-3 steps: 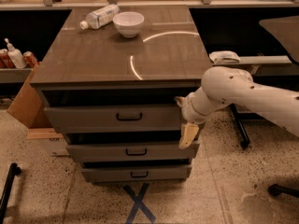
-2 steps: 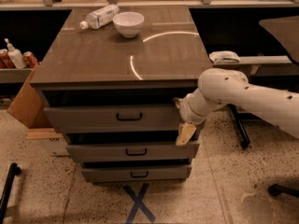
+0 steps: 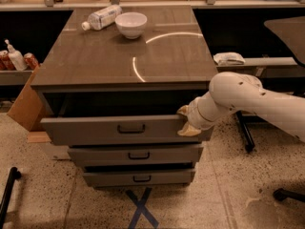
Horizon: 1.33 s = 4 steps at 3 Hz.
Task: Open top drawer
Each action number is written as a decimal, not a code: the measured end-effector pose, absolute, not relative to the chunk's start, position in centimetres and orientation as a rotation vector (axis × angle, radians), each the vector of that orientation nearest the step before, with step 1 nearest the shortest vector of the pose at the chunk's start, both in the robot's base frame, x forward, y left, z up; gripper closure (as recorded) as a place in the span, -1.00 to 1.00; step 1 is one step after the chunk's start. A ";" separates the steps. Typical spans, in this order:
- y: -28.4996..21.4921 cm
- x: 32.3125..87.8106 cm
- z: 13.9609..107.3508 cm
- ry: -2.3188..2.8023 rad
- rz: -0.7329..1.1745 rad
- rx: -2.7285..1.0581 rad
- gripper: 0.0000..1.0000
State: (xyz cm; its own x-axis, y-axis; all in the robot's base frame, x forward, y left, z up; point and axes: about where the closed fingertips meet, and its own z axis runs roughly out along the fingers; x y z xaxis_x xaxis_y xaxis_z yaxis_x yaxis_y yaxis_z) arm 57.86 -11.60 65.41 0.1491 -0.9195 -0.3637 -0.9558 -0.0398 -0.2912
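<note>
The top drawer (image 3: 95, 130) is the widest grey-brown front, with a small dark pull handle (image 3: 131, 128) at its centre. It stands pulled out a little, with a dark gap under the cabinet top. My gripper (image 3: 187, 120), on a white arm coming from the right, is at the right end of the drawer front's upper edge. One tan finger (image 3: 183, 110) reaches over the edge behind the front. The other (image 3: 190, 130) lies against its face, so the gripper is closed on the front panel.
Two narrower drawers (image 3: 138, 154) sit below. On the cabinet top (image 3: 143, 56) stand a white bowl (image 3: 131, 24) and a lying plastic bottle (image 3: 102, 17). A cardboard box (image 3: 26, 104) is at the left, chair legs (image 3: 245, 132) at the right, and a blue tape X (image 3: 141, 208) on the floor.
My gripper has stayed at the top drawer's right upper edge. The top drawer has come out a bit further.
</note>
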 end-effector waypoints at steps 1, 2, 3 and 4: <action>-11.6 57.7 65.9 1.778 0.104 -1.972 0.69; -11.6 57.6 66.6 1.778 0.104 -1.972 1.00; -11.6 57.6 66.6 1.778 0.104 -1.972 0.61; -11.5 57.6 66.5 1.777 0.106 -1.974 0.15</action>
State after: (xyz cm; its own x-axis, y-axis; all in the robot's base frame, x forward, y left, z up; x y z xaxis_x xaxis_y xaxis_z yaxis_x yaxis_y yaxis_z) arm 57.60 -11.48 66.49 0.1541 -0.9175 -0.3666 -0.9547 -0.0427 -0.2944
